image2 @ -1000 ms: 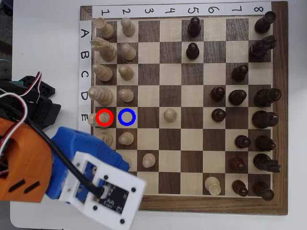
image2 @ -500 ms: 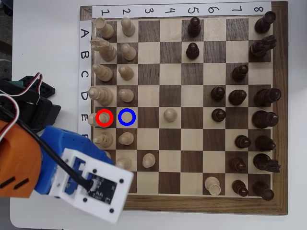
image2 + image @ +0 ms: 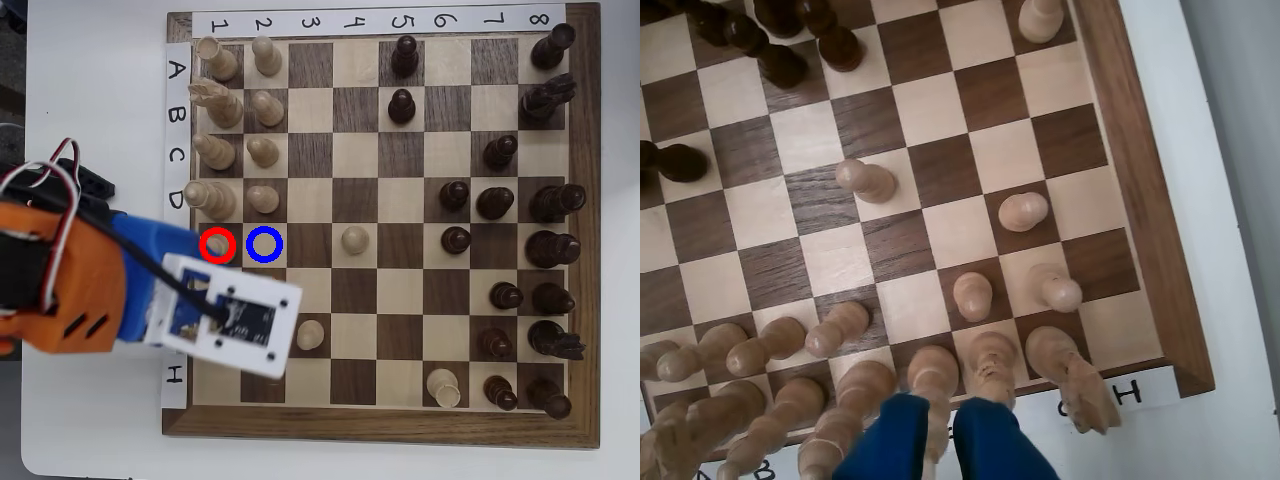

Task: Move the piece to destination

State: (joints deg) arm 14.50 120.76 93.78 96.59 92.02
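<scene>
- Overhead view: the tall pale piece point(image 3: 213, 246) is sitting on the dark square inside the one red ring point(image 3: 217, 245), at the middle of the chessboard's point(image 3: 380, 425) left edge, half hidden by the arm.
- One blue ring point(image 3: 265, 245) is marking the light square just beside it, towards the board's centre.
- I am counting twelve pale pieces and sixteen dark ones in the open.
- Wrist view: the gripper point(image 3: 945, 405) is hanging over the pale back row. Its two blue fingers point(image 3: 890, 440) are standing slightly apart, with a pale stem showing in the gap.
</scene>
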